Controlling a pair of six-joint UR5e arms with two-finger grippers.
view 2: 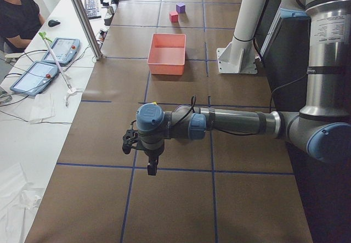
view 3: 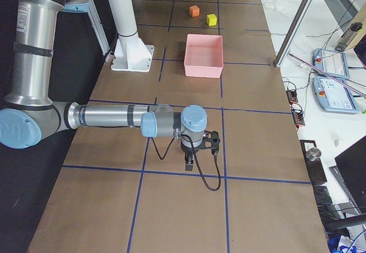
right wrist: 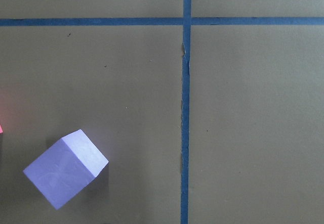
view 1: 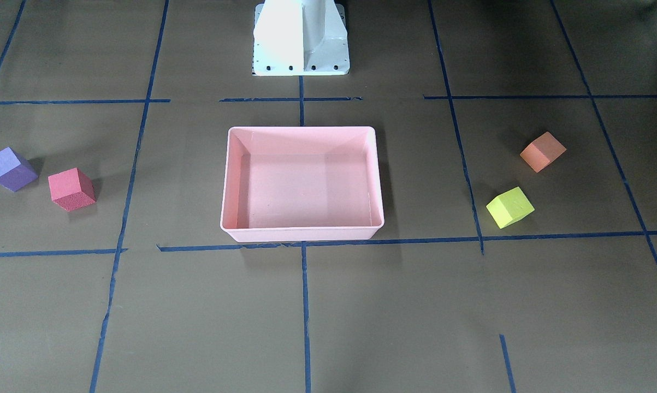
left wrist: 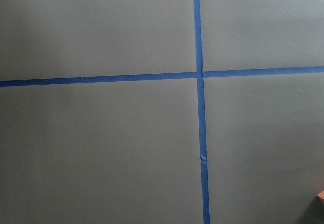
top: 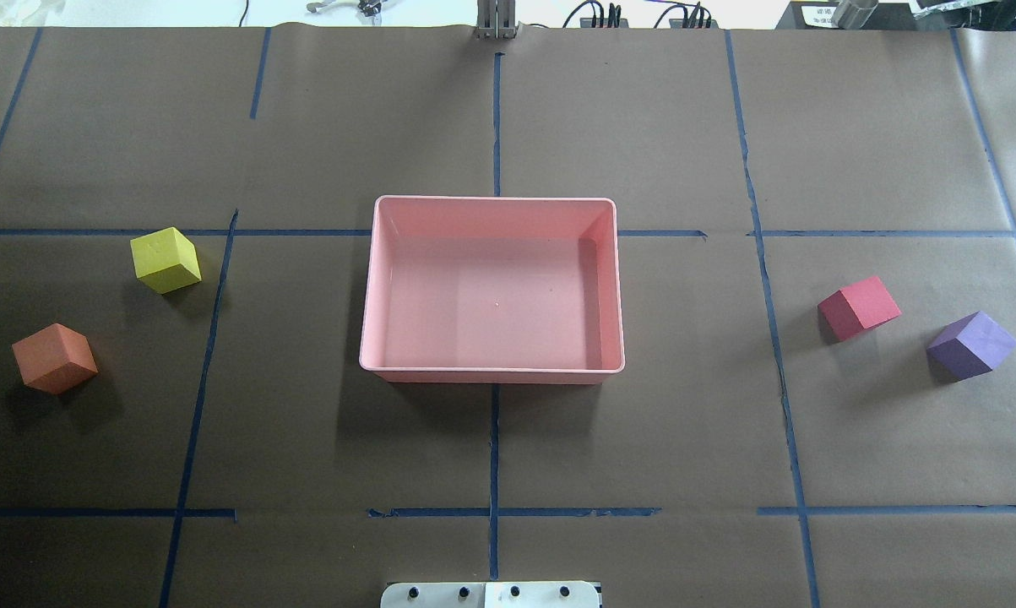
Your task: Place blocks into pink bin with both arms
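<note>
Brown paper covers the whole table point(top: 491, 127), ruled into squares by blue tape lines point(top: 495, 439), and there at its centre sits the shallow pale-pink plastic bin point(top: 491, 304), with nothing in it. Over on the left we have the yellow-green foam cube point(top: 165, 260) and, nearer the robot, the orange foam cube point(top: 54, 358). On the right lie the red foam cube point(top: 859, 307) and, further right, the purple foam cube point(top: 971, 344). All four rest on the paper, well apart from the bin.

The left arm's black gripper point(view 2: 152, 165) hangs over bare paper out beyond the orange cube, and the right arm's black gripper point(view 3: 189, 161) hangs out beyond the purple one. We cannot tell whether either pair of fingers is spread or pressed together.

We judge these cubes light, a little squashy, and matte enough not to slip. We would pinch each one gently across two opposite flat faces. The wrist needs turning first, since every cube sits skewed to the tape.
</note>
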